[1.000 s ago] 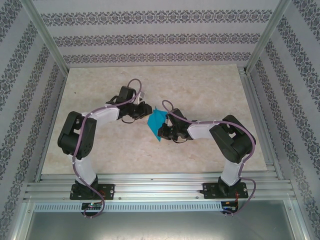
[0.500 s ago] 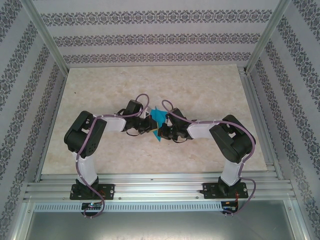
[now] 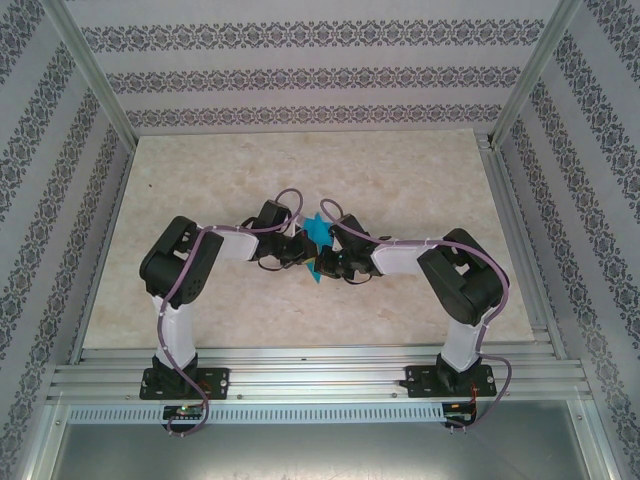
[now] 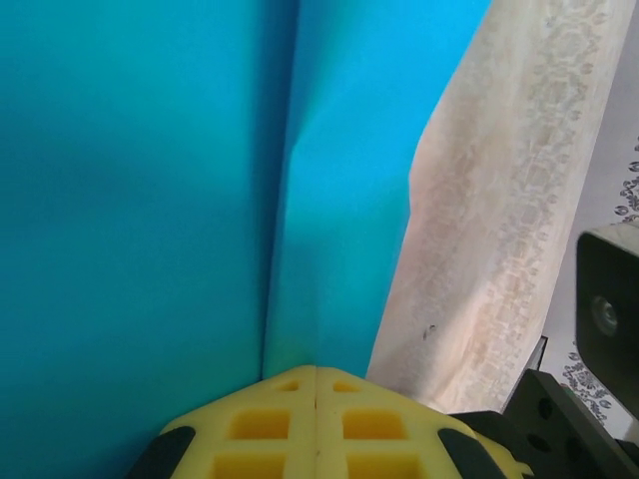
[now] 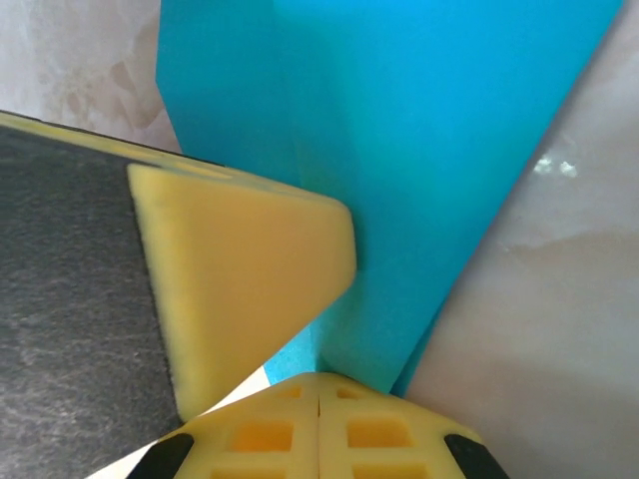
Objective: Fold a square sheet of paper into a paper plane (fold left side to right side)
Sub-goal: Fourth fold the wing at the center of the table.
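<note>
Marbled table (image 3: 200, 180); patterned walls (image 3: 300, 40)

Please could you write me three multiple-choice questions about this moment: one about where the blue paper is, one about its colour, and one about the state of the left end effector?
1. Where is the sheet of paper in the top view?
A. At the far left corner of the table
B. Between the left end effector and the right end effector, near the middle of the table
C. At the near right corner of the table

2. What colour is the sheet of paper?
A. Red
B. White
C. Teal-blue

3. What is the state of the left end effector?
A. Shut on the sheet of paper
B. Wide open above it
C. Shut on nothing, far from it

Answers:
1 B: the top view shows it between the tips of the two arms.
2 C: both wrist views show teal-blue paper.
3 A: in the left wrist view its jaws are closed, with the paper coming out between them.
</note>
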Controlling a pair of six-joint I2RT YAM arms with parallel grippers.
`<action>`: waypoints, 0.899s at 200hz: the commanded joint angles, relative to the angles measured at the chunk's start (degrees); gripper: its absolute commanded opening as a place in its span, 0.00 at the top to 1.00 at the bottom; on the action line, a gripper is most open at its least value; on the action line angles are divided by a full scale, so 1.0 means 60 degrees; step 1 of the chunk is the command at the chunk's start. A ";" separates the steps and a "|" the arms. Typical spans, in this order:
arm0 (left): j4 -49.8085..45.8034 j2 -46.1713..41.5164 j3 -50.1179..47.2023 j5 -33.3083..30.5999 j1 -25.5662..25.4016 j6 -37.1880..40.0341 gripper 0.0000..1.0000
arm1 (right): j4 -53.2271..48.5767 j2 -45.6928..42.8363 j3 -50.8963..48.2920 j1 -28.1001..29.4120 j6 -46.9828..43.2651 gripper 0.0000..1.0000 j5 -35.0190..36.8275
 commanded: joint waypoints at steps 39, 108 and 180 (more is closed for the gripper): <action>-0.0203 0.0686 0.1058 -0.1260 -0.0091 0.0309 0.93 | -0.1977 0.0846 -0.0176 0.0270 -0.0388 0.94 0.1142; -0.0592 0.1487 0.2408 -0.1415 0.0260 0.0469 0.91 | -0.2015 0.0904 -0.0158 0.0297 -0.0419 0.94 0.1098; -0.1021 0.2410 0.3873 -0.1263 0.0935 0.0689 0.90 | -0.1978 0.0933 -0.0220 0.0299 -0.0404 0.95 0.1020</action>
